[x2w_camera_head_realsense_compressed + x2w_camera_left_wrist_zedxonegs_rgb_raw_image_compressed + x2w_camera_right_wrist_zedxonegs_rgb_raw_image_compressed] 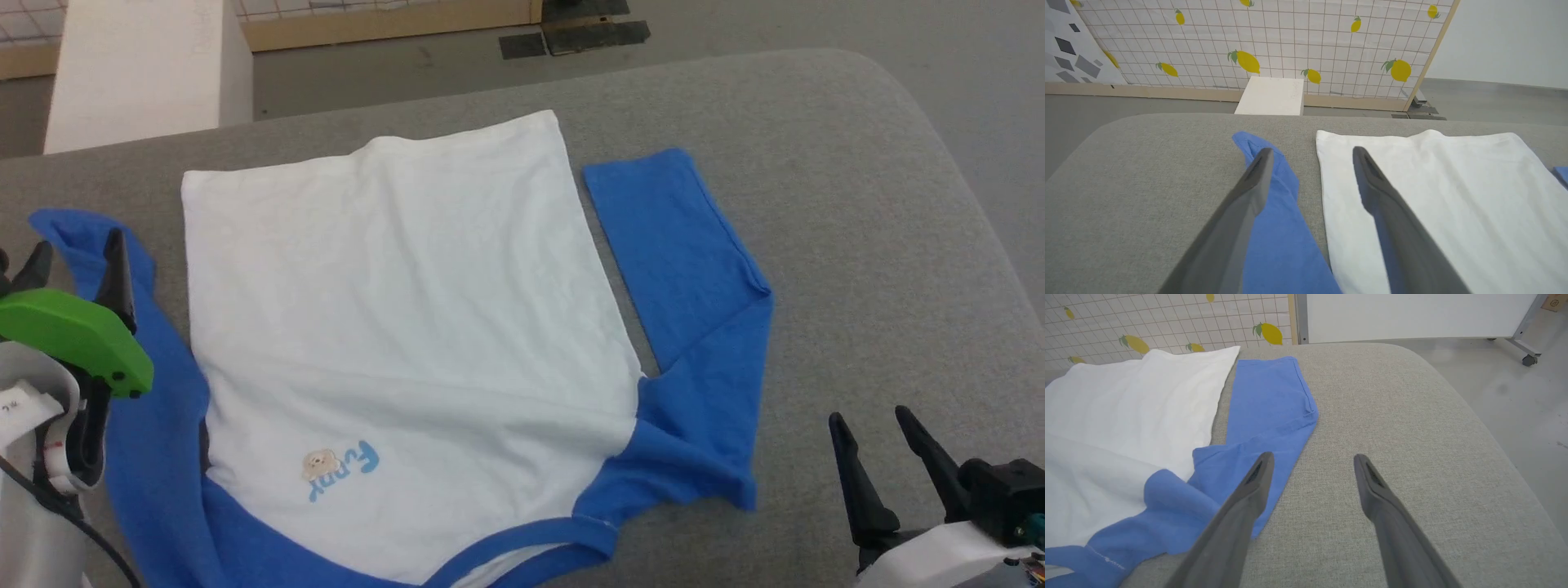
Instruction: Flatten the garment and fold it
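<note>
Head view | garment (pixel 392 310) spread on surface (pixel 857 204) | left jaws released | right jaws released

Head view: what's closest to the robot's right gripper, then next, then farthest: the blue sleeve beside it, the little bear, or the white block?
From the right gripper:
1. Blue sleeve, just to its left.
2. Bear print, farther left, low in view.
3. White block, far top left, on the floor.
</note>
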Robot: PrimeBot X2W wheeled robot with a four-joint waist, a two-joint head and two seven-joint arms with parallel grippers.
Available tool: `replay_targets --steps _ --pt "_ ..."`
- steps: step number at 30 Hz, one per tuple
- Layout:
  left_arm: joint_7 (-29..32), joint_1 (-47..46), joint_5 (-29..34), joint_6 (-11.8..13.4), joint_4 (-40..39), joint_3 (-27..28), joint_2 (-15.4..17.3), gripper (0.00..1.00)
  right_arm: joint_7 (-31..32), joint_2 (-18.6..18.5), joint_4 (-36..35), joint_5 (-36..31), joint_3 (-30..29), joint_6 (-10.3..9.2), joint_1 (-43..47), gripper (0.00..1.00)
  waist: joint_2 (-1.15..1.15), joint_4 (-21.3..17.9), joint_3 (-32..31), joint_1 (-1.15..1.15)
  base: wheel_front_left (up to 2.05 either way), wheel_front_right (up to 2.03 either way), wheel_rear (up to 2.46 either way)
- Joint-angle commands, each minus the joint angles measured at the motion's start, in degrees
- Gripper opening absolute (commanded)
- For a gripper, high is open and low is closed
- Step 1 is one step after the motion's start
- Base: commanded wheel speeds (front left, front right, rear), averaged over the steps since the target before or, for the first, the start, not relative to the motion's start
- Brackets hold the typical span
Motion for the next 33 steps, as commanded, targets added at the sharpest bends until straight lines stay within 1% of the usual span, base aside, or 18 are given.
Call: replay_targets --steps 1,4,7,11,13,16,18,22,26,28,32,33 --pt "0.46 -1.61 0.55 0.17 0.79 -0.15 0.71 1.0 -0.6 -0.02 -0.71 -0.57 -0.23 -0.09 0.43 1.0 0.0 -2.3 1.25 0.0 0.0 0.0 0.0" --pt "2.36 -3.09 0.3 0.2 2.61 -0.54 1.2 1.0 -1.44 -0.02 -1.49 -0.94 -0.66 -0.09 0.4 1.0 0.0 -3.39 1.93 0.0 0.0 0.0 0.0" --pt "5.9 -5.3 -0.18 0.31 4.91 -1.09 1.99 1.0 -2.64 0.49 -1.81 -1.07 -0.39 -0.09 -0.48 1.0 0.0 -4.03 3.02 0.0 0.0 0.0 0.0" --pt "11.61 -9.19 -0.82 0.5 8.24 -1.23 4.19 1.0 -3.66 1.22 -1.42 -0.73 1.24 -0.09 -2.32 1.0 0.0 -4.61 5.05 0.0 0.0 0.0 0.0" --pt "14.21 -11.21 -0.36 1.25 9.93 -1.22 5.7 1.0 -4.0 1.43 -1.11 -0.61 2.05 -0.09 -3.33 1.0 0.0 -4.96 6.19 0.0 0.0 0.0 0.0" --pt "18.29 -13.7 1.53 3.68 12.08 -1.4 8.27 1.0 -4.28 1.64 -0.6 -0.39 3.26 -0.09 -4.9 1.0 0.0 -5.53 8.14 0.0 0.0 0.0 0.0" --pt "19.64 -15.06 2.9 5.27 12.6 -1.38 9.64 1.0 -4.18 1.65 -0.17 -0.09 4.12 -0.09 -5.79 1.0 0.0 -5.84 9.48 0.0 0.0 0.0 0.0" --pt "23.65 -16.3 4.55 7.97 13.17 -1.38 11.82 1.0 -4.65 1.71 0.38 0.27 5.38 -0.09 -7.42 1.0 0.0 -6.4 12.11 0.0 0.0 0.0 0.0" --pt "27.34 -16.63 4.16 9.75 12.18 -0.65 12.74 1.0 -4.99 1.77 1.15 0.86 6.24 -0.09 -8.66 1.0 0.0 -6.64 14.11 0.0 0.0 0.0 0.0" --pt "29.76 -15.84 3.74 11.05 11.61 -0.22 12.89 1.0 -5.18 1.8 1.69 1.04 6.62 -0.09 -9.27 1.0 0.0 -6.64 14.96 0.0 0.0 0.0 0.0" --pt "32.96 -13.42 2.16 12.88 10.11 0.79 12.23 1.0 -5.31 1.78 2.65 1.54 7.49 -0.09 -10.29 1.0 0.0 -6.5 15.79 0.0 0.0 0.0 0.0" --pt "33.32 -12.79 1.91 13.03 9.6 0.85 12.09 0.82 -5.35 1.77 2.8 1.66 7.54 -0.09 -10.49 1.0 0.0 -6.35 15.86 0.0 0.0 0.0 0.0"
